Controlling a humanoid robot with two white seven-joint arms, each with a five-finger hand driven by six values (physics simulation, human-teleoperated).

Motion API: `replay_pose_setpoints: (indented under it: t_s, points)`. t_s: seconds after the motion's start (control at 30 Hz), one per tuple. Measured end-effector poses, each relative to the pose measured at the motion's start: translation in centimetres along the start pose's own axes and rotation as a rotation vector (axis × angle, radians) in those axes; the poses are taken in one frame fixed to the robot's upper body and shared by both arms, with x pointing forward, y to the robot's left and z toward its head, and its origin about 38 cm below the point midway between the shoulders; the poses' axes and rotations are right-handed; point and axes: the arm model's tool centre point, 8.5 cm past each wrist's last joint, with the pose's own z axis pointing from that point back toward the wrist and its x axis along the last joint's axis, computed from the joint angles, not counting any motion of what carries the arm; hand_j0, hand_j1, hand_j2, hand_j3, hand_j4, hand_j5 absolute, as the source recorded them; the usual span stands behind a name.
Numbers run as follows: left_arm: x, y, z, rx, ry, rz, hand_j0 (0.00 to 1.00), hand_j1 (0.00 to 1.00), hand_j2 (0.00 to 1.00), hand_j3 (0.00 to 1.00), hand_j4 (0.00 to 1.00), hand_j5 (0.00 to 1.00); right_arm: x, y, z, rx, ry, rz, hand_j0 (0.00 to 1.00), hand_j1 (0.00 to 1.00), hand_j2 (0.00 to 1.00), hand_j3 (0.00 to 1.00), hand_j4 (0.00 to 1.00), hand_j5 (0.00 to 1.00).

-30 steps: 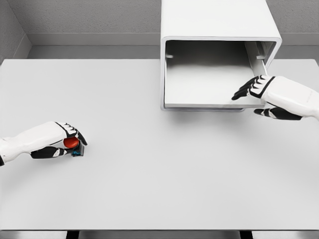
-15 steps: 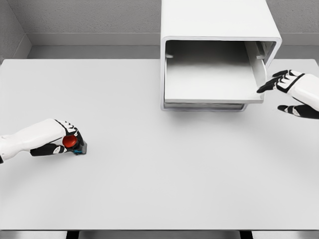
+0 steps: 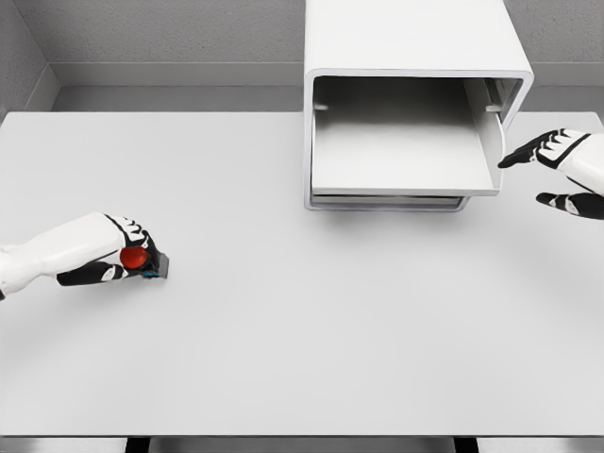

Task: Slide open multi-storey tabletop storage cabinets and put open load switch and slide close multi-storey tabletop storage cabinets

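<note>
Two hands show over the white counter (image 3: 302,330), one on each side of the storage cabinet (image 3: 415,38), which stands at the counter's far edge, right of the middle. The cabinet's upper drawer (image 3: 401,156) is slid out toward the robot, its shallow tray bare inside. Well to the left of the cabinet and nearer the robot, the left hand (image 3: 118,260) is curled around the load switch (image 3: 142,260), a small dark block with a red round knob and a bit of blue at its base; the switch sits low against the counter, though whether it touches the surface cannot be told. Just to the right of the cabinet's open drawer, the right hand (image 3: 557,175) hangs apart from it, fingers (image 3: 528,151) spread and thumb held lower, grasping nothing.
</note>
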Motion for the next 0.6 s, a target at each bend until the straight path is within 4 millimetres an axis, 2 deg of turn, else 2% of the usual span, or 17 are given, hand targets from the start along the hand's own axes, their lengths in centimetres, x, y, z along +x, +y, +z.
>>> replay_pose_setpoints:
  t_s: [0.3, 0.6]
  points:
    - [0.6, 1.5, -0.3, 0.026, -0.019, -0.034, 0.46, 0.46, 0.46, 0.46, 0.46, 0.46, -1.3, 0.4, 0.9, 0.005, 0.048, -0.013, 0.76, 0.76, 0.76, 0.76, 0.76, 0.76]
    - [1.7, 3.9, -1.3, 0.085, -0.060, -0.087, 0.46, 0.46, 0.46, 0.46, 0.46, 0.46, -2.2, 1.2, 1.6, 0.022, 0.082, -0.028, 0.77, 0.77, 0.77, 0.77, 0.77, 0.77]
